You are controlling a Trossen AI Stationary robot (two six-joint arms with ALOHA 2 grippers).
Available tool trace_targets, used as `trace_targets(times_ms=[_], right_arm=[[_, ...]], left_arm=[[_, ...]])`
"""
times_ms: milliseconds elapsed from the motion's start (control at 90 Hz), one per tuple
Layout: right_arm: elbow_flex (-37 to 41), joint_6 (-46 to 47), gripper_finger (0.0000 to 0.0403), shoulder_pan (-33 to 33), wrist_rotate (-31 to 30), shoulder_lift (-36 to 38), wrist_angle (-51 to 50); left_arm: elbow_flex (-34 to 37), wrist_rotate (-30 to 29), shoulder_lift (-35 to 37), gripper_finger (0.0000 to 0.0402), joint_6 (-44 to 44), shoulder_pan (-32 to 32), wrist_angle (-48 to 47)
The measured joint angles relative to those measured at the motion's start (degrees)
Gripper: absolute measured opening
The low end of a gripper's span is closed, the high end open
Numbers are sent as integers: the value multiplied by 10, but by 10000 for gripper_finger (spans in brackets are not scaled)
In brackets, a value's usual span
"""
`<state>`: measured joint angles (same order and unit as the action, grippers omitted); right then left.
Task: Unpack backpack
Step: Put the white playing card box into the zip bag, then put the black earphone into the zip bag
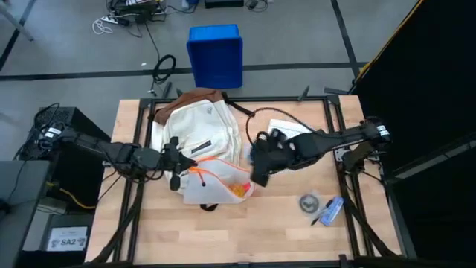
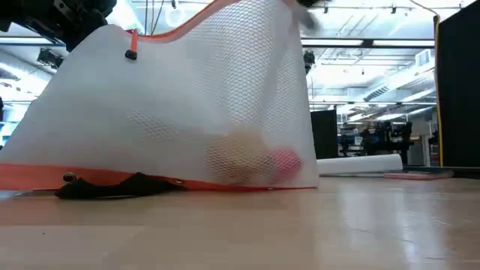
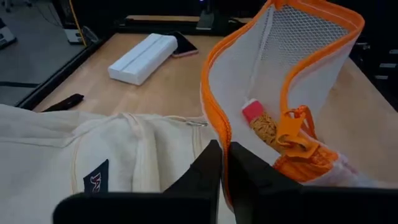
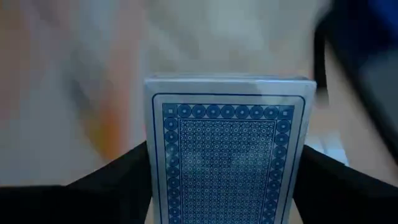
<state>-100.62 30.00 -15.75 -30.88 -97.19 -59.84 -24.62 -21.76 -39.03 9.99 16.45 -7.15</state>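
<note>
**A:** From above, where does everything sit?

**Me:** The backpack (image 1: 195, 126) lies flat at about eleven o'clock from the desk (image 1: 253, 231) centre, cream cloth with a brown base towards twelve. My left pincer (image 1: 175, 165) is at its six o'clock edge, on the orange rim of the mesh pouch (image 1: 219, 184). My right pincer (image 1: 262, 170) hangs just at the pouch's three o'clock side.

**A:** And level with the desk?

**Me:** The pouch fills the view: fine white netting, limp, orange binding along the bottom, a pale lump and a pink one (image 2: 285, 160) slumped inside. It has no stiffness, so I judge it will sag unless I keep the mouth held up.

**A:** Left wrist?

**Me:** My fingers (image 3: 205, 177) are closed narrow, apparently pinching the orange edge (image 3: 214, 93). Soft backpack fabric with a dark logo patch (image 3: 96, 182) lies beside it; a white block (image 3: 143, 57) rests further off.

**A:** Right wrist?

**Me:** I am clamped on a box of playing cards (image 4: 227, 155), blue patterned back, stiff and flat-sided. It should hold squarely; I'd carry it clear of the netting and set it flat on bare wood.
</note>
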Motion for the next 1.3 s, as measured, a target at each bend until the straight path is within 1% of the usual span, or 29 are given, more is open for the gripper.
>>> trace_targets(times_ms=[56,156,200,278,422,567,622,767,822,878,989,1200,1300], right_arm=[[-2,-44,273,-3,-1,0,101],[1,-112,273,1,61,-13,257],[4,-125,273,4,88,-23,294],[6,-140,273,12,124,-51,330],[7,-133,273,29,168,-103,313],[7,-125,275,40,202,-132,301],[7,-123,293,44,206,-133,300],[7,-121,362,53,205,-129,281],[4,-120,376,54,205,-122,272],[-3,-119,382,57,204,-115,263],[-17,-117,376,59,202,-103,233],[-52,-115,338,48,201,-81,168],[-63,-101,323,34,210,-78,115]], left_arm=[[0,0,0,0,0,0,0],[0,0,0,0,0,0,0],[0,0,0,0,0,0,1],[0,0,0,0,6,0,0],[0,0,0,0,7,0,-1],[0,0,0,0,7,0,-1],[0,0,0,0,7,0,-2],[0,0,0,0,7,0,-3],[0,0,0,0,7,0,-3],[0,0,0,0,7,0,-3],[0,0,0,0,7,0,-5],[0,0,0,0,8,0,-5],[0,1,0,0,8,0,-6]])
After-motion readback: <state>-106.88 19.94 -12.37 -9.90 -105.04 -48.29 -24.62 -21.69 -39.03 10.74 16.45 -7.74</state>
